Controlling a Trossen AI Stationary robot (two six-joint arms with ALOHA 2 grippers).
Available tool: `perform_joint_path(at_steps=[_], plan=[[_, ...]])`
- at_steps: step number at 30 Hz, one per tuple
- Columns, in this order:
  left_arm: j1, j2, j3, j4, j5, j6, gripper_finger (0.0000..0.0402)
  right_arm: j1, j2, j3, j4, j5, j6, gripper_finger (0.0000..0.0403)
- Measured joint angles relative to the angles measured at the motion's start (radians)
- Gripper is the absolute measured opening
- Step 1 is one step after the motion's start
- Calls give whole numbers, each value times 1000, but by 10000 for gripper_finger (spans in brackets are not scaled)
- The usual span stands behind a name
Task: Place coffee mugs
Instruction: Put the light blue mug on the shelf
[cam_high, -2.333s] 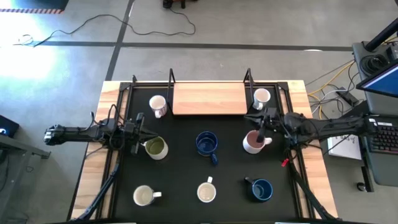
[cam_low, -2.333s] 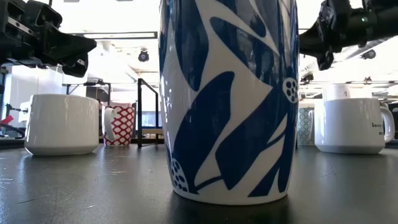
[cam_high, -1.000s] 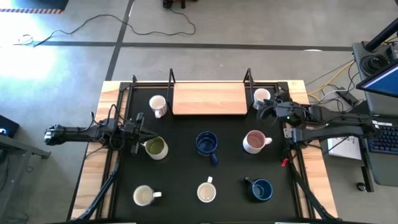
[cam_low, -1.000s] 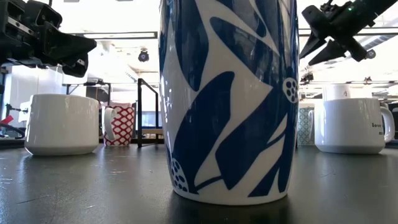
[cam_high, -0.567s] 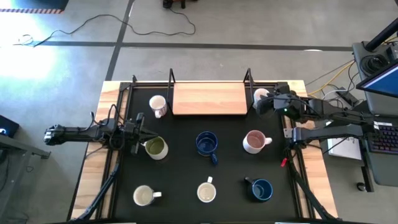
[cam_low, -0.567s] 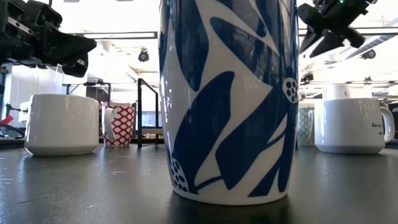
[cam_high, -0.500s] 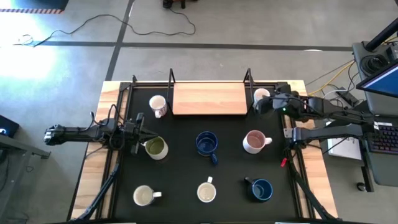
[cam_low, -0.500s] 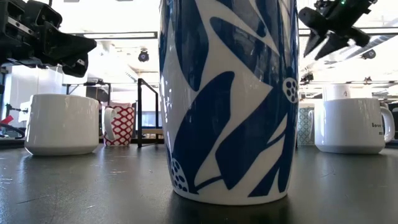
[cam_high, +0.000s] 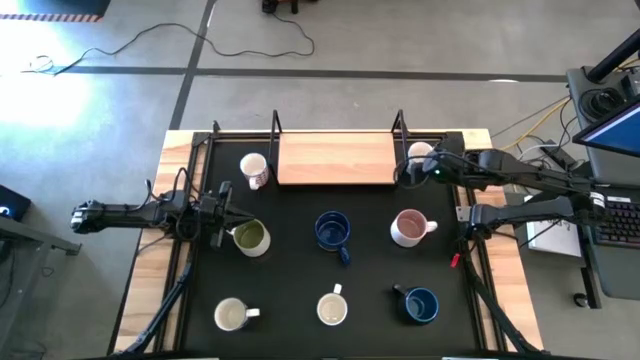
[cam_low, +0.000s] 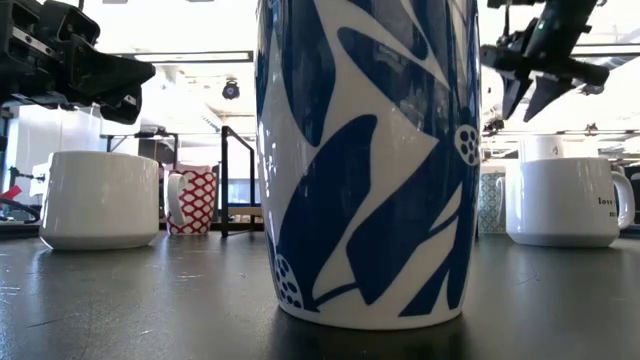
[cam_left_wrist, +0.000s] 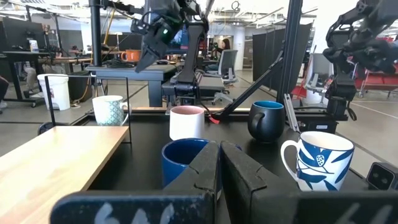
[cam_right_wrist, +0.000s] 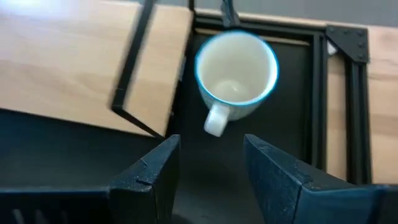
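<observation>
White mug (cam_right_wrist: 236, 68) with a teal pattern sits by the mat's far right corner, beside the wooden shelf (cam_high: 337, 159). My right gripper (cam_high: 408, 171) hovers over it, fingers spread, empty. Left gripper (cam_high: 226, 215) pinched closed near the olive mug (cam_high: 250, 238). Lettering on a white mug partly reads "love".

Right gripper (cam_high: 412, 170) spread, reaching inward; left gripper (cam_high: 228, 217) closed, low.

Robotics lab in an open-plan office hall; concrete floor (cam_high: 120, 90) with taped lines and a loose cable (cam_high: 250, 35); wooden bench (cam_high: 180, 150) in a black metal frame; laptop (cam_high: 615, 125) and keyboard (cam_high: 620, 215) beside it; beyond, office chairs (cam_left_wrist: 227, 65), dark partition panels (cam_left_wrist: 267, 53), further desks, ceiling strip lights; a seated person (cam_left_wrist: 221, 46) at a far workstation.
</observation>
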Motion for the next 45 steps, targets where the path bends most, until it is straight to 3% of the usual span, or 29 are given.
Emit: perform_joint_path(at_steps=[12,18,26,40,45], plan=[[0,0,0,0,0,0,0,-24,78,-31,-12,9,34,167],[0,0,0,0,0,0,0,-24,96,-110,20,35,74,167],[0,0,0,0,0,0,0,-24,94,-252,263,11,76,167],[0,0,0,0,0,0,0,-25,102,-455,591,97,106,154],[0,0,0,0,0,0,0,-31,102,-486,617,160,125,145]])
